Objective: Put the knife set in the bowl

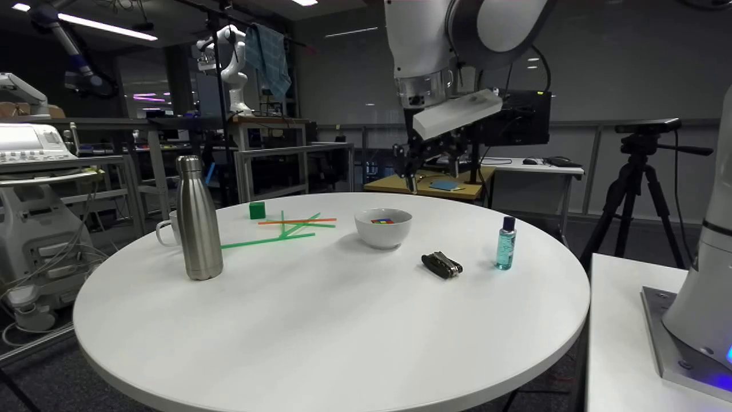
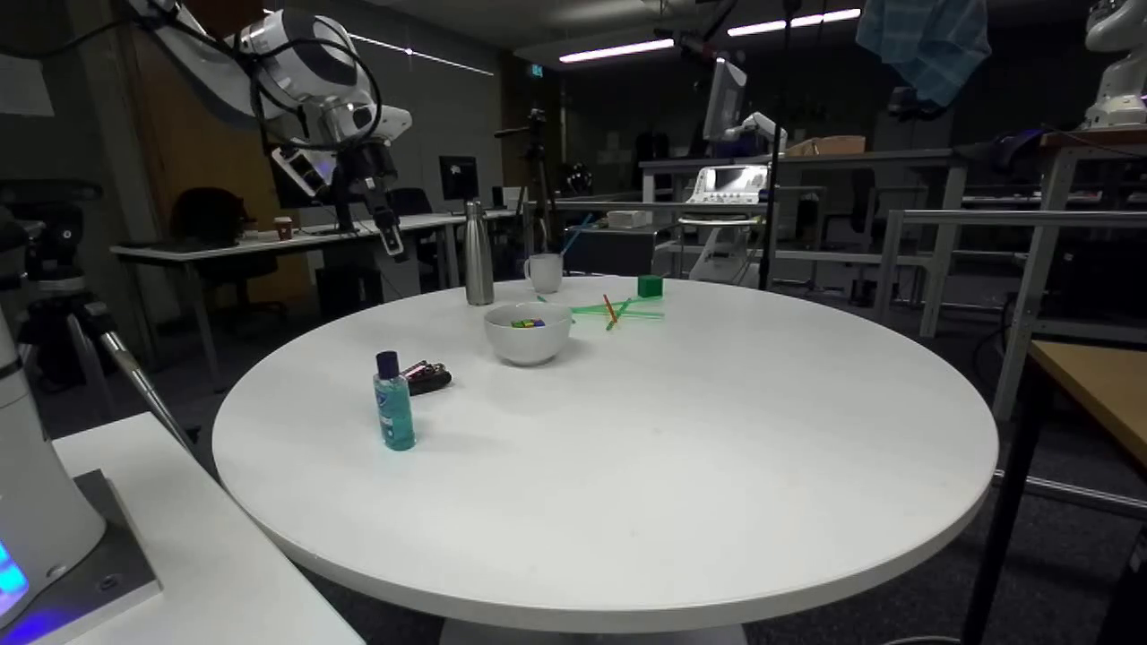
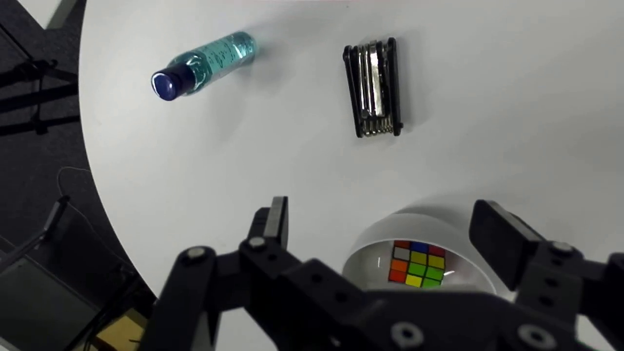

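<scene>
The folding multi-tool lies toward the robot-side edge of the tabletop; the white bowl stands upright farther in, presumably for receiving. The hand is spread wide and empty, set across the multi-tool's length, probably to pinch its sides.

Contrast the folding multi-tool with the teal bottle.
The folding multi-tool lies down; the teal bottle stands upright. The multi-tool is black and silvery; the bottle is translucent teal with a dark blue cap. The multi-tool is low, the bottle taller. Both rest on the round white table.
</scene>
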